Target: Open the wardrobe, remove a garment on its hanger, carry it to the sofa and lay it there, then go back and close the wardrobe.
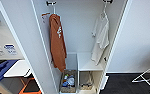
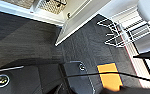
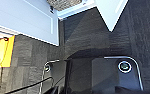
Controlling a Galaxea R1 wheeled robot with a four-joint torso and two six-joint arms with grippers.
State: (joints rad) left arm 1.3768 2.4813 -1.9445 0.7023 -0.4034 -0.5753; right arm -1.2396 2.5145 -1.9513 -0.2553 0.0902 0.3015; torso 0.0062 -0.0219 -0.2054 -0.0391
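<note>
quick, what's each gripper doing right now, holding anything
left gripper: cannot be told.
right gripper: holding nothing.
The white T-shirt hangs in the open wardrobe.

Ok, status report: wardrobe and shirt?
Wardrobe open. White T-shirt hanging on the right of the rail, untouched. Orange garment hanging left.

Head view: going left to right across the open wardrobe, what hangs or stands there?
Left door → rust-orange garment → wicker basket → white shelf → white T-shirt → right door

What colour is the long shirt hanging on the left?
Rust-orange garment with a small white mark, best seen in the head view.
</note>
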